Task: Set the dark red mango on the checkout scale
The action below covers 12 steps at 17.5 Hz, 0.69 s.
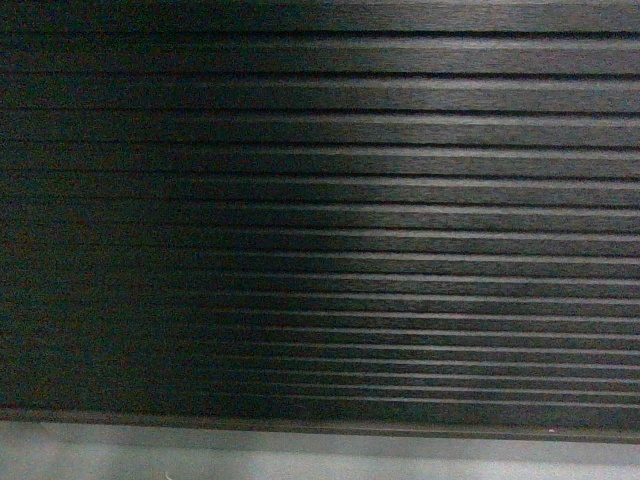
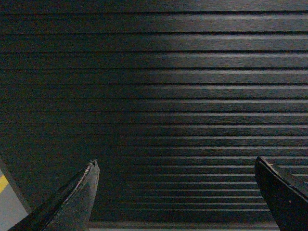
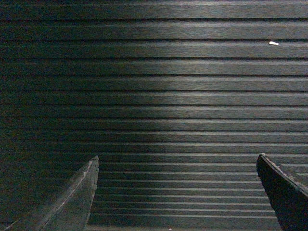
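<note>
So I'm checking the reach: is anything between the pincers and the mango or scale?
Neither is in view. All three views show only the checkout's ribbed front; both pincers, left and right, are open and empty.

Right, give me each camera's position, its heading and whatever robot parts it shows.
Head: rides on the robot, faces the checkout ribbed front close up, grey plinth below; no arm shows.
Left wrist: looks past the open left pincer at the slats; floor with a yellow mark at left.
Right wrist: open right pincer, same slats, a small white speck.
All share the slatted front.
</note>
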Tool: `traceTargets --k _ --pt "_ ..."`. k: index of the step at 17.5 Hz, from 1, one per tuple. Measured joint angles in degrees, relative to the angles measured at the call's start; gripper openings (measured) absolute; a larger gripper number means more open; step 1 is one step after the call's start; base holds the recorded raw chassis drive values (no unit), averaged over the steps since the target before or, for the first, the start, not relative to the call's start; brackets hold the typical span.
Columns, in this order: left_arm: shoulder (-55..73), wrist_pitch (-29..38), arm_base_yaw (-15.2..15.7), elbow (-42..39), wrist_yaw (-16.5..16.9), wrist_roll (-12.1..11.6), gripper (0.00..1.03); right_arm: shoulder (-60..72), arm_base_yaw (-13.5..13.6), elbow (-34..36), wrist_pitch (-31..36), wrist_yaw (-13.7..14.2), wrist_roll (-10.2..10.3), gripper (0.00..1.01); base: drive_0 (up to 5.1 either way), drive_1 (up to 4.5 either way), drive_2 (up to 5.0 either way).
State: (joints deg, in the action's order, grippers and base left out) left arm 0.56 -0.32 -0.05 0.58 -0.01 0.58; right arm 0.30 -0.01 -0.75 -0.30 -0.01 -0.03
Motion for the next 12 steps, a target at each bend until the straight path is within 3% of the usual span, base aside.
traceTargets --k 12 --pt "0.00 0.00 0.00 0.00 0.00 0.02 0.98 0.00 0.00 0.00 0.00 0.00 0.00 0.98 0.0 0.00 0.0"
